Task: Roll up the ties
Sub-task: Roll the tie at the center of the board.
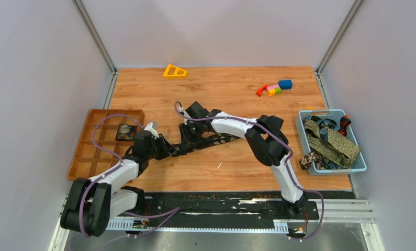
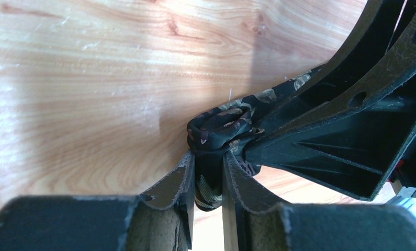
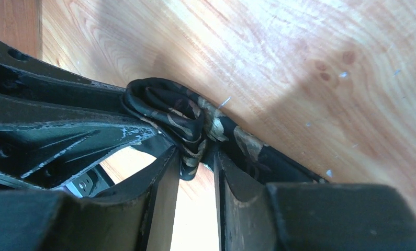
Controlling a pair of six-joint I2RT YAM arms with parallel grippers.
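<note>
Wood-grain counter [image 1: 237, 172] carried the work. Nearest, the left hand [image 2: 208, 163] pinched the black tie [image 2: 221, 123] at its rolled end, likely so the coil could not spring loose. Beyond it, the right hand [image 3: 192, 157] straddled the same coil — whether it gripped or only steadied, I could not tell.

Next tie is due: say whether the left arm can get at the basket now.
Probably not: the basket sits far right, past the right arm, which crosses the way.

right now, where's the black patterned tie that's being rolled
Top view: the black patterned fabric necktie lies left of centre on the wooden table, its rolled end between the left claw and right claw.
</note>
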